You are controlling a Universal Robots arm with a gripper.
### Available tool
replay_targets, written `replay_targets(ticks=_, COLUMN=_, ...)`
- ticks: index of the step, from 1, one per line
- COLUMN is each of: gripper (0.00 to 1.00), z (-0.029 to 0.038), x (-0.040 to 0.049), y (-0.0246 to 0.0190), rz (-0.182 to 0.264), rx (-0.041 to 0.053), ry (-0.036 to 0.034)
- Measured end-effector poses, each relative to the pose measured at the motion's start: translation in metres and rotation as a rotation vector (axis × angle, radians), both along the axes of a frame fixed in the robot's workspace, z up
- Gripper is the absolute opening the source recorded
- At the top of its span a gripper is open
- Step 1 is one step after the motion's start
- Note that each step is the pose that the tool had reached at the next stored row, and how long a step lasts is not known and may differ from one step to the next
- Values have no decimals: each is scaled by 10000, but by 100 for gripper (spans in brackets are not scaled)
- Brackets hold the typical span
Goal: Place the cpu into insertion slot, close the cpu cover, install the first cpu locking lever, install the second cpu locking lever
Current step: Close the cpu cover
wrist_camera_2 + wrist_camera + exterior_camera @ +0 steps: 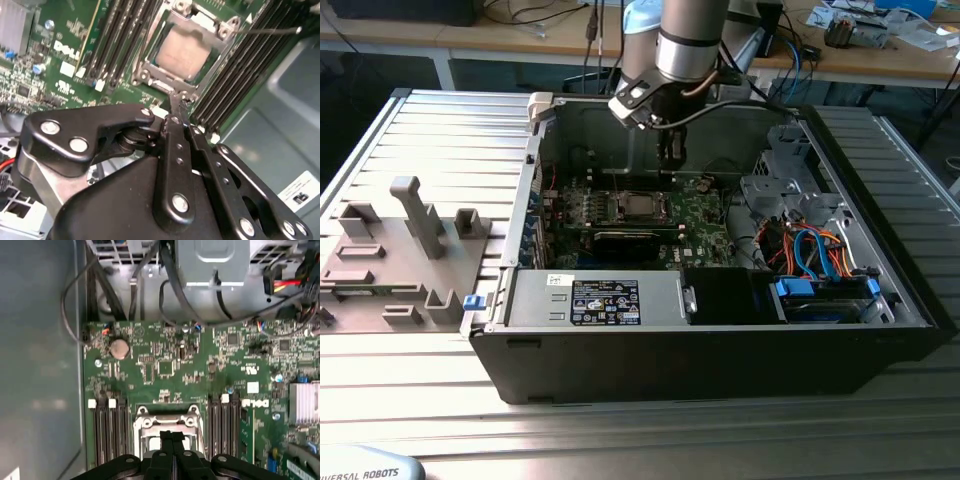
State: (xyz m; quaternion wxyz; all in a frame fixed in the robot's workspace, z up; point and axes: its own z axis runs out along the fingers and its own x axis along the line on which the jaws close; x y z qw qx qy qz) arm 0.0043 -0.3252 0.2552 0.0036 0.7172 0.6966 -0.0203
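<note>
Exterior view: my arm hangs over the open computer case (720, 330) lying on the ribbed tabletop (620, 430). The pincer (671, 152) is inside the case, above the motherboard (705, 215), just past the far edge of the insertion slot (642, 207) and not touching it from what I can tell. A grey fixture tray (390, 270) sits on the exterior view's left, well apart.

Second wrist view: the pincer (177, 102) has its black fingers (172, 135) pressed together with nothing between them, so it is closed and empty. The tips sit right at the slot's edge, at a small metal tab there. The cpu (182, 52) already lies in the insertion slot (150, 75), pale lid showing through the window of the cpu cover (220, 37), which looks folded down flat. Memory slots (120, 40) run on both sides. A thin lever (272, 31) sticks out from the socket's far corner, looking unlatched to me.

First wrist view: pincer (172, 436) tips closed, centred over the slot (165, 427), cpu partly hidden behind them.

Judgement: cpu placed, cover about down; the step in hand is the cover press or the first locking lever, I cannot tell which. The next move calls for a careful sideways hook-and-press with closed tips, without scraping the board.
</note>
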Motion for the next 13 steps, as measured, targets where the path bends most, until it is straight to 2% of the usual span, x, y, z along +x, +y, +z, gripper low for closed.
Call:
replay_targets(ticks=4, gripper=11, z=-50, x=-230, y=0, rz=0, rx=52, ry=1)
replay_targets(ticks=7, gripper=11, z=-106, x=-358, y=-1, rz=-2, rx=51, ry=1)
replay_targets(ticks=10, gripper=11, z=-163, x=-452, y=-1, rz=-2, rx=53, ry=0)
replay_targets(ticks=11, gripper=11, z=-200, x=-473, y=-1, rz=-3, rx=52, ry=1)
replay_targets(ticks=13, gripper=11, z=-241, x=-473, y=-1, rz=0, rx=53, ry=1)
